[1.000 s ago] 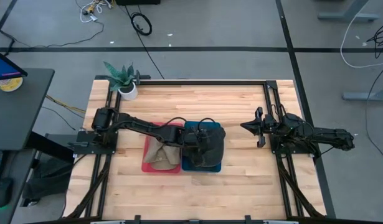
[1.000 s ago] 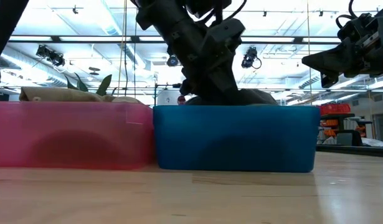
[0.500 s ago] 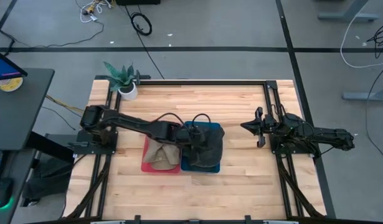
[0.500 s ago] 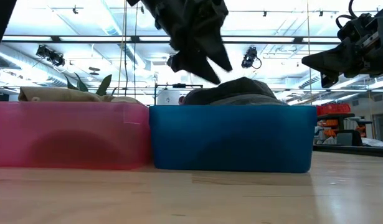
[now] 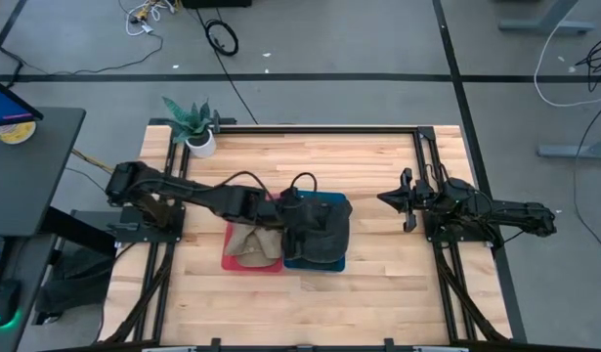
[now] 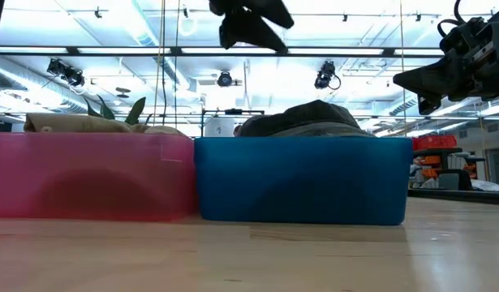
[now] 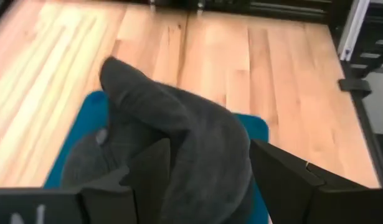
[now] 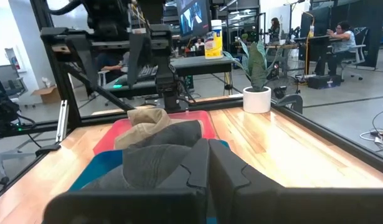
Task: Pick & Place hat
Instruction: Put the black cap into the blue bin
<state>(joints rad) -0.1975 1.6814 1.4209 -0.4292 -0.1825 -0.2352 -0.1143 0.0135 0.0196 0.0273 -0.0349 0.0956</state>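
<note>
Hat (image 5: 322, 227) sits in the blue bin (image 5: 335, 263); left claw (image 5: 292, 210) hovers above it, fingers apart and empty.

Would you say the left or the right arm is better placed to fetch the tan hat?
Probably left: its open claw hangs beside the tan hat; the right claw waits far off.

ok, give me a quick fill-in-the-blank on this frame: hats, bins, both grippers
The dark grey hat lies in the ____ bin.
The tan hat lies in the ____ bin.
The left gripper hangs above the grey hat with its fingers ____.
The right gripper waits on the table's right side, its fingers ____.

Missing words: blue; pink; open; shut
</note>
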